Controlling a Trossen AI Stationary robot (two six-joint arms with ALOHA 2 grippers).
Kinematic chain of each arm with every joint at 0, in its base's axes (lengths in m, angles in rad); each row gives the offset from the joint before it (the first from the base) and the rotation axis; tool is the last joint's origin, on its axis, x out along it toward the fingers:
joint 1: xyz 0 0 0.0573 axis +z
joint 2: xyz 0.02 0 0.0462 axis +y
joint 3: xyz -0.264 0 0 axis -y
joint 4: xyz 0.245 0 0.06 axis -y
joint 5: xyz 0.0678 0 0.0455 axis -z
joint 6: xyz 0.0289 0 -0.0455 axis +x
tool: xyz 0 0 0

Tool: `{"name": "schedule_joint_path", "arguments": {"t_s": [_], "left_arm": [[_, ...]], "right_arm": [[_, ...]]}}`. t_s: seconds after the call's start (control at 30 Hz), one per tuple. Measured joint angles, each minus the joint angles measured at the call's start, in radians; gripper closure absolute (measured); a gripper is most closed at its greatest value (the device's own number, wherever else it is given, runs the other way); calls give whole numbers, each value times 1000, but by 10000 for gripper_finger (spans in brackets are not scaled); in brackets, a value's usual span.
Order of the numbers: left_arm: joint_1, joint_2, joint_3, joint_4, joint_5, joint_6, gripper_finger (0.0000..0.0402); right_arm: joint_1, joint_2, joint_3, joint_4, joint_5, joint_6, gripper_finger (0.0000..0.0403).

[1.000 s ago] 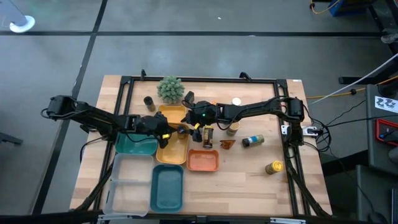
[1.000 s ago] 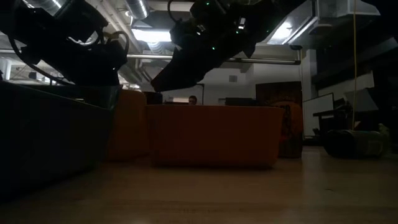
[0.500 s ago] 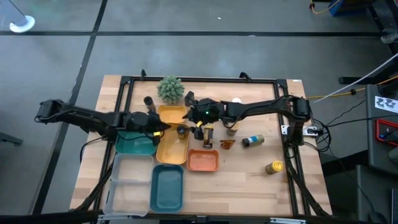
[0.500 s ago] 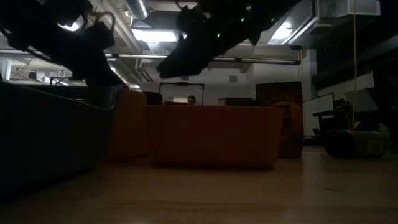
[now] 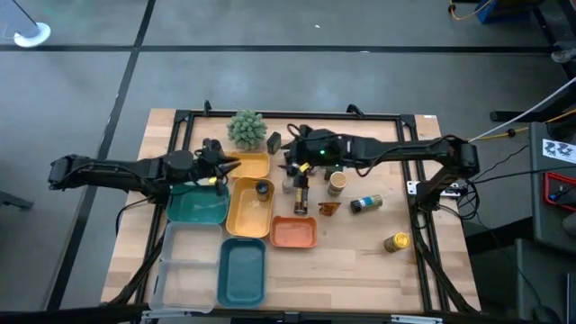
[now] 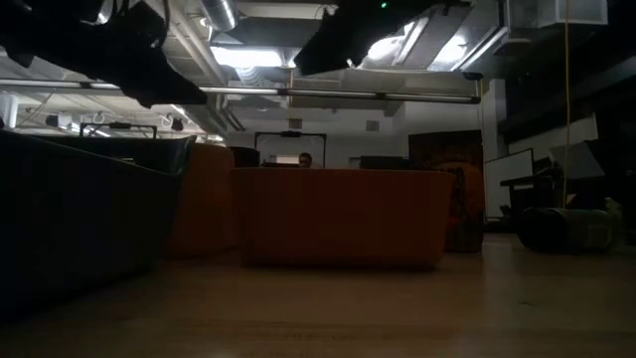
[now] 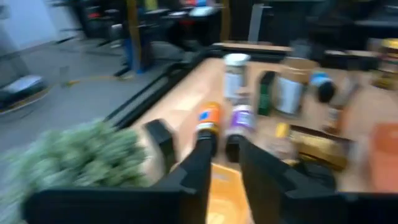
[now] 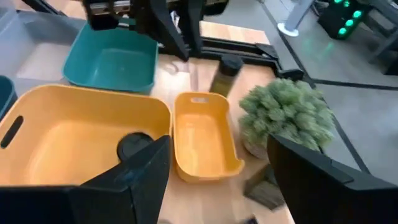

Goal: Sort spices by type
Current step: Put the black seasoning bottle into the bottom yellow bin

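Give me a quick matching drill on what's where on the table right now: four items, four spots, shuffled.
Items:
1. dark-capped jar
2. yellow-capped jar
3. fuzzy green plant
4. orange tray

Places:
A. far edge of the table
B. inside the large yellow tray
C. bare wood near the right rail
D. right of the large yellow tray's near end

Pairs: 1-B, 2-C, 3-A, 4-D
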State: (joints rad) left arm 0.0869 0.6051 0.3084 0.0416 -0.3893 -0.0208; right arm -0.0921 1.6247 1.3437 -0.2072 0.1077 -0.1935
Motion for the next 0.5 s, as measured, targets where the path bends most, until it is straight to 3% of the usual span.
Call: {"name": "schedule_joint_path", "arguments": {"t_s": [0.17,0.33,0.5], "left_arm": [[43,-2,0,-5,-187,-73,235],[100,-3,0,-11,-346,-143,178],[164,-3,0,-55,-388,-244,151]], "right_arm": [[0,-71,0,-82,51,1,136],[0,-127,0,-159,108,1,136],[0,-161,0,-216,158,0,136]]}}
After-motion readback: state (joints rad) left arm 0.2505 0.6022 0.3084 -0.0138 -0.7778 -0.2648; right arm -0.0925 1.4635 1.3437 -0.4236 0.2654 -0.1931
